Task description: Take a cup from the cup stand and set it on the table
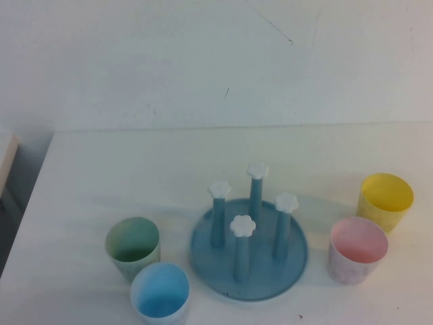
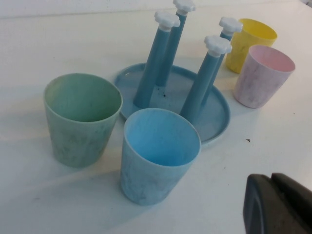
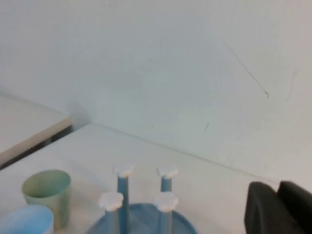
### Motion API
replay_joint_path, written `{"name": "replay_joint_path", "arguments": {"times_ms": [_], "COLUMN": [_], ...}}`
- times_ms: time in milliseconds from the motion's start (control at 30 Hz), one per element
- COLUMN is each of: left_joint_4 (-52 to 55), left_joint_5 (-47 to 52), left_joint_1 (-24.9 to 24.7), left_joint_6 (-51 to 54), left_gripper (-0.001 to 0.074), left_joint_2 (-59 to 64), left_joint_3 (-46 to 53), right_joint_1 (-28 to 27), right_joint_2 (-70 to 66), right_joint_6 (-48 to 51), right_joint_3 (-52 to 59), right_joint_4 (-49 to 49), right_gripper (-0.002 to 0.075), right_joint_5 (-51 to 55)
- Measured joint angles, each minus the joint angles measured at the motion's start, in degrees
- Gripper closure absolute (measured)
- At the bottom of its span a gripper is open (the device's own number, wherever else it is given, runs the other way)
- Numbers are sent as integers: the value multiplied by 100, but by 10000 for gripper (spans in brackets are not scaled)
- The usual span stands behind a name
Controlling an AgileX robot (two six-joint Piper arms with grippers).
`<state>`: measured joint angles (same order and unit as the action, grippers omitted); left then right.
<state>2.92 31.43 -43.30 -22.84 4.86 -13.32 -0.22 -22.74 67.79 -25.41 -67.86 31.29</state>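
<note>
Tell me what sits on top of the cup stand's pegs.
Each peg of the cup stand carries only its white flower cap; no cup hangs there. The cup stands upright on the table. Neither pincer shows in the high view.

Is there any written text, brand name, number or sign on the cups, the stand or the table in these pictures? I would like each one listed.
None: no text, number or logo can be read anywhere.
The cup, the green cup, pink cup and yellow cup: plain, only faint mottling.
The cup stand and the table: unmarked.
The left hand and right hand show only as dark corners, without labels.
</note>
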Motion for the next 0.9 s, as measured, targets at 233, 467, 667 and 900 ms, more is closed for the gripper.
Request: {"name": "replay_joint_path", "arguments": {"times_ms": [233,467,667,900], "left_joint_4": [0,0,0,0], "left_joint_5": [4,13,13,13], "left_joint_1": [0,0,0,0], "left_joint_6": [0,0,0,0], "left_gripper": [737,737,737,737], "left_joint_2": [0,0,0,0], "left_joint_3": [0,0,0,0], "right_joint_1": [0,0,-16,-491], "right_joint_2": [0,93,994,1890], "right_joint_6": [1523,2965,419,-4087], "right_joint_3": [360,483,1241,2409], "right_joint_4": [105,97,2892,6675], "right_gripper": [680,680,681,683], "right_joint_5": [-755,-1794,-2429,-2470]}}
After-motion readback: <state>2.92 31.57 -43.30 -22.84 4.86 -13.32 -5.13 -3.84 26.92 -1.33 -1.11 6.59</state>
